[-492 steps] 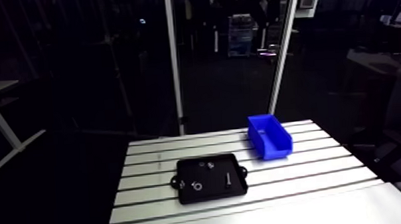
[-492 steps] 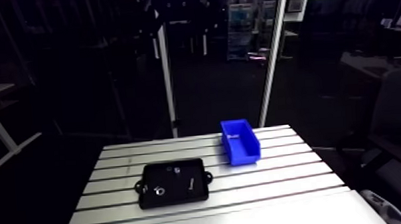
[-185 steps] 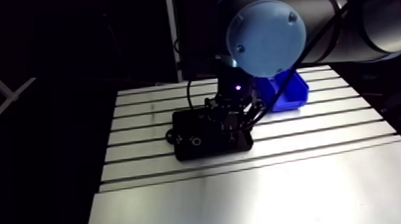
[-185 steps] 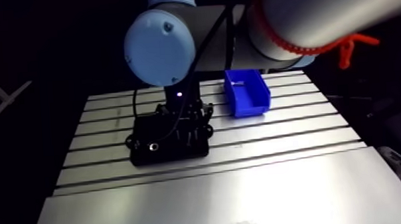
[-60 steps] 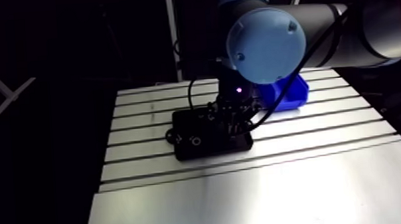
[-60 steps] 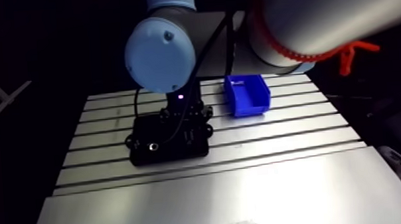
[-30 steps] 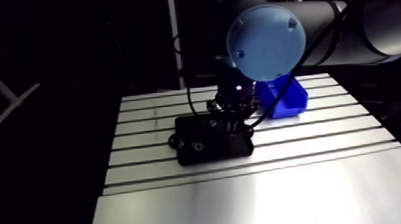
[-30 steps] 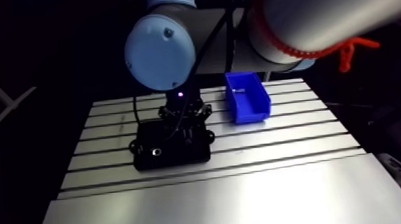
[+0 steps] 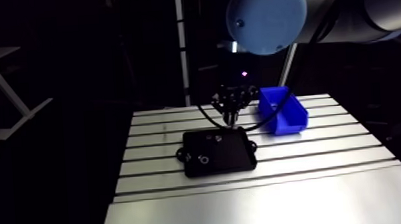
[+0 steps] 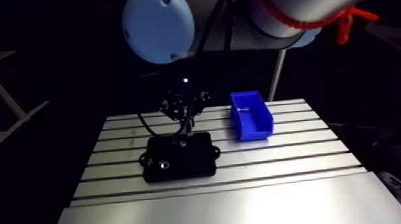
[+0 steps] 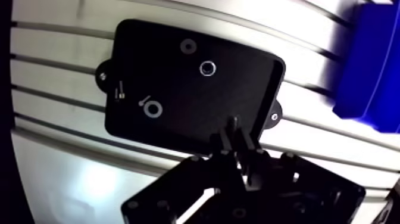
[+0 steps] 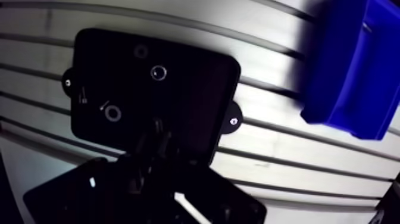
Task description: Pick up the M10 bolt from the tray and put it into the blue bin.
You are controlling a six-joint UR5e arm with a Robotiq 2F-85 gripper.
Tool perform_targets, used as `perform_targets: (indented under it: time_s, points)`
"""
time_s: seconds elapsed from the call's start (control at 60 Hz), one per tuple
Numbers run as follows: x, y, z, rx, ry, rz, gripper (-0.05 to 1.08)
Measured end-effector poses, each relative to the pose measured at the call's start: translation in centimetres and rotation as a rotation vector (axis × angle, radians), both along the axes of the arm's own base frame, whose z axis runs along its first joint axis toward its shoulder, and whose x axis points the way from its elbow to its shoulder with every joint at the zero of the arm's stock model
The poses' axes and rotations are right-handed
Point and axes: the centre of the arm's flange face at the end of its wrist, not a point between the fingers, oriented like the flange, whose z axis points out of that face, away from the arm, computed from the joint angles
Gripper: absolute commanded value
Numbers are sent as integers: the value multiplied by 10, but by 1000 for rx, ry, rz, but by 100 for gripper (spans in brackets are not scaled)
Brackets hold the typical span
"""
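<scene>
In the arm view my gripper (image 9: 230, 113) hangs above the far edge of the black tray (image 9: 236, 163), clear of it. Its fingers are shut on the M10 bolt (image 9: 231, 121), a pale thin shaft that pokes down below the fingertips. In the wrist view the two dark fingers (image 11: 223, 143) stand pressed close together with the dark bolt (image 11: 233, 126) between them, over the tray's (image 11: 161, 71) near side. The blue bin (image 9: 281, 108) stands to the right of the tray, and it lies ahead and to the side of the gripper as the blue bin (image 12: 351, 71) in the wrist view.
Left in the tray are a flat washer (image 11: 188, 45), a nut (image 11: 208, 68), a ring (image 11: 153, 109) and a small screw (image 11: 119, 90). The slotted aluminium table (image 9: 261, 196) stretches wide in front of the tray.
The gripper has lifted off the tray with the bolt in it. The arm views have shifted with the arm, so tray and bin sit lower in them.
</scene>
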Motion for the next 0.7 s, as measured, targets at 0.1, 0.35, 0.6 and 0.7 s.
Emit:
perform_targets:
  time_s: [0.1,0.35,0.6,0.7]
  points:
    - [-1,-3,22,-29,6,162,103]
    - [1,4,61,-116,8,665,103]
    - [-5,42,78,-156,27,1096,103]
    - [-9,61,82,-150,37,1185,103]
